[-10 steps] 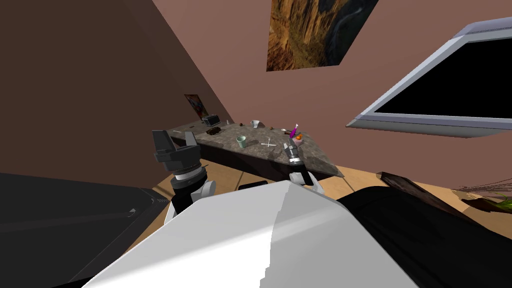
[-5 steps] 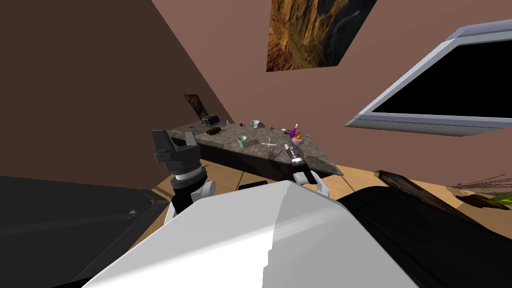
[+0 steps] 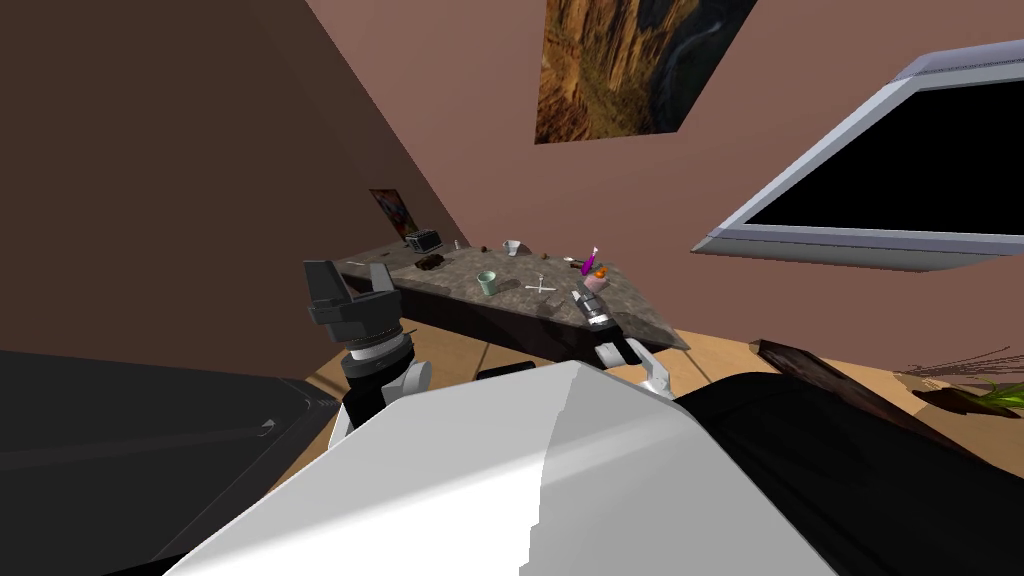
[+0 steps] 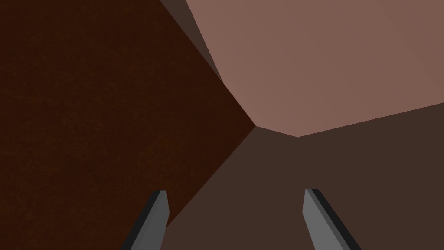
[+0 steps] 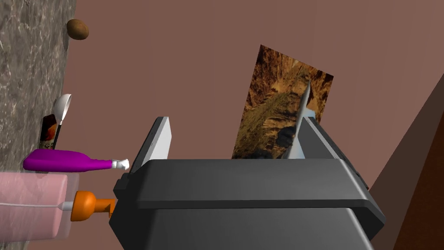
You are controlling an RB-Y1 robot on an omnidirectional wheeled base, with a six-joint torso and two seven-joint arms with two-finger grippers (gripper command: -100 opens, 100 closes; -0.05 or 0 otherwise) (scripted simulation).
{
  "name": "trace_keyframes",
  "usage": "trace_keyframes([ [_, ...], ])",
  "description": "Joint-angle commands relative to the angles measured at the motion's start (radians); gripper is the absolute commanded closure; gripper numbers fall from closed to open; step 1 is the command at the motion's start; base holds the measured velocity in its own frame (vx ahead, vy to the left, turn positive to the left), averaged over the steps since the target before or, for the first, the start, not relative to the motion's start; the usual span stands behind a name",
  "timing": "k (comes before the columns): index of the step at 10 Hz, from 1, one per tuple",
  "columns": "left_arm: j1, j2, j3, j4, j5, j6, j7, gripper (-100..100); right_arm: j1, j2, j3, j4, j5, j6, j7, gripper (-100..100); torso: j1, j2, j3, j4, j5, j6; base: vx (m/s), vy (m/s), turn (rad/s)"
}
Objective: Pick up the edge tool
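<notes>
- Head view: the left arm is nearest, with its forearm upright beside the chest. The left gripper (image 3: 350, 282) is raised, dark box up, well short of the bench (image 3: 455, 278).
- Left wrist view: its two fingers (image 4: 158, 212) stand wide apart with nothing between them, so they are open.
- The right arm stretches forward past the chest's tip to the bench's near edge. The right gripper (image 3: 583, 298) hangs over the near right part of the top, just beside a pink dispenser (image 3: 596, 284).
- Right wrist view: that hand is turned so the marbled top runs along one side. Its fingers (image 5: 159, 139) are spread about a third of the picture apart and hold nothing. They aim at the wall and a canyon painting (image 5: 277, 108). The dispenser's orange pump head sits just beside the gripper's dark box.
- The white edge tool (image 3: 540, 287) lies crossed with a fork on the bench between a green cup (image 3: 487, 282) and the pink dispenser. It is near the right gripper, on its left side, and apart from the fingers.
- Just past the dispenser stand a purple bottle (image 5: 65, 159) and a spoon (image 5: 62, 106); a small brown round thing (image 5: 78, 29) lies farther on.
- At the far end — near the wall — sit a white cup (image 3: 513, 246) and a dark boxy appliance (image 3: 423, 240).
</notes>
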Motion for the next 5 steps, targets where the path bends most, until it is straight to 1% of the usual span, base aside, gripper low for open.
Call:
trace_keyframes([
  [1,0.000,0.000,0.000,0.000,0.000,0.000,0.000,0,0.000,-0.032,0.000,0.016,0.005,-0.003,-0.001,-100,0.000,0.000,0.000,0.000,0.000,0.000,0.004,0.048,0.004],
  [2,0.000,0.000,0.000,0.000,0.000,0.000,0.000,0,-0.001,-0.070,-0.001,0.056,0.015,-0.012,-0.004,-100,0.000,0.000,0.000,0.000,0.000,0.000,0.005,0.048,0.025],
  [3,0.000,0.000,0.000,0.000,0.000,0.000,0.000,0,-0.001,-0.086,-0.001,0.056,0.015,-0.012,-0.004,-100,0.000,0.000,0.000,0.000,0.000,0.000,0.001,0.040,0.011],
  [4,0.000,0.000,0.000,0.000,0.000,0.000,0.000,0,-0.002,-0.123,0.000,0.093,0.026,-0.020,-0.006,-100,0.000,0.000,0.000,0.000,0.000,0.000,-0.003,0.053,0.047],
  [5,0.000,0.000,0.000,0.000,0.000,0.000,0.000,0,-0.002,-0.142,0.000,0.097,0.026,-0.020,-0.006,-100,0.000,0.000,0.000,0.000,0.000,0.000,-0.004,0.043,0.018],
])
